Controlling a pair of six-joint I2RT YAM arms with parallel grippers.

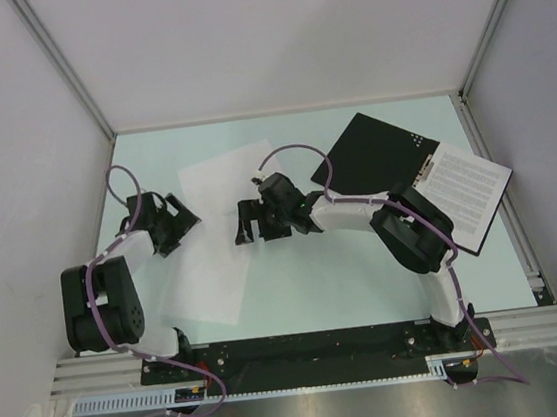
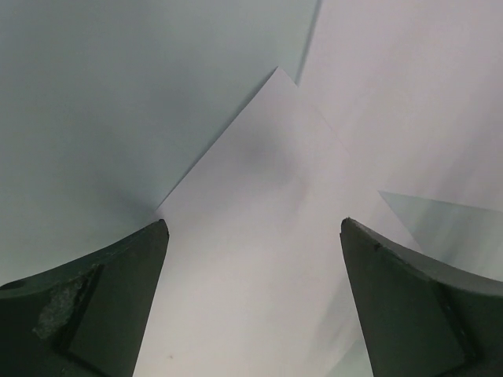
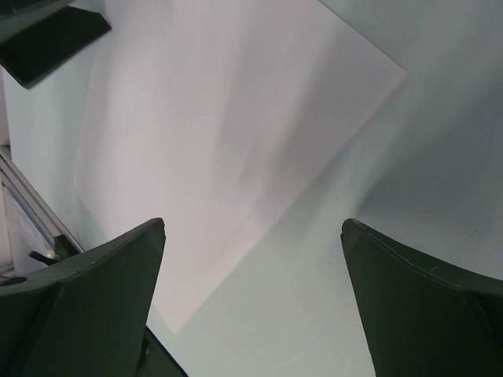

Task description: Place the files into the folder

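- left gripper [image 1: 185,221]: jaws wide, empty, above two blank thin white paper sheets [image 1: 215,266] on the pale green table [image 1: 347,281]
- right gripper [image 1: 246,222]: jaws wide, empty, by those sheets' right edge
- flat black-lined folder [image 1: 373,157] lies open at far right, with the text-printed white sheet [image 1: 467,187] on its right half

**Table** [image 1: 367,279]: pale green, flat and matte.

**Lying directly on it:**
1. Blank white sheet [image 1: 217,180]: lies flat and skewed between the left tool [image 1: 176,212] and the right tool [image 1: 242,223]. It reaches past both toward the far side.
2. Second blank white sheet [image 1: 204,282]: lies flat, mostly on the near side of both tools. Its far end meets the first sheet, and which one lies on top cannot be told.
3. Folder [image 1: 373,152]: lies open with its black inside up, on the far right of the right tool and well apart from its tip.
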